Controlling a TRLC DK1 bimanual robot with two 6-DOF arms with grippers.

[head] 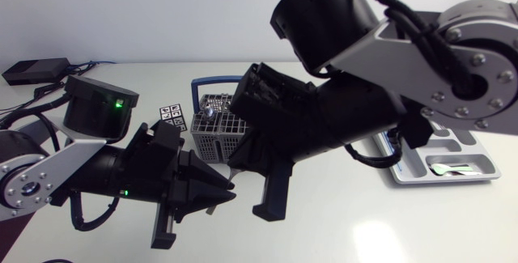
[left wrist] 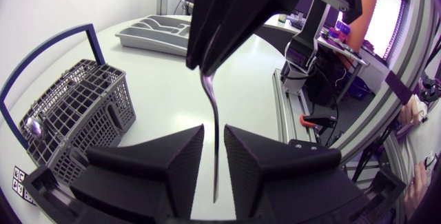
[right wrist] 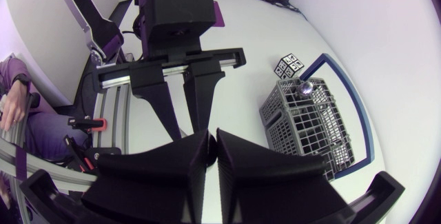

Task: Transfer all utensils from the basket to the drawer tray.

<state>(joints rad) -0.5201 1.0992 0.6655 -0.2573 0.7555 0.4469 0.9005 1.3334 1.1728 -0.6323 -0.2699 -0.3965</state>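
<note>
Steel utensil (left wrist: 214, 134) hangs clamped in the right gripper (left wrist: 204, 64), its lower end between the left gripper's (left wrist: 213, 156) parted jaws. Risk: release before the left closes drops it short of the tray (left wrist: 148, 34) at the table's (left wrist: 165, 93) right edge.

The silver-grey and black left arm (head: 48, 166) has pale metal links between black drum-shaped joints. The joint housing behind its tool carries a small green light (head: 120, 102), and a round silver hub (head: 28, 188) is ringed with dark screws. The right arm (head: 380, 43) is built alike, with a larger screw-ringed silver disc (head: 486, 46) and a bundle of black cables (head: 402, 16) along its link. The left tool (left wrist: 213, 133) and the right tool (right wrist: 213, 138) are matte black, each with two broad wedge-shaped fingers.
</note>
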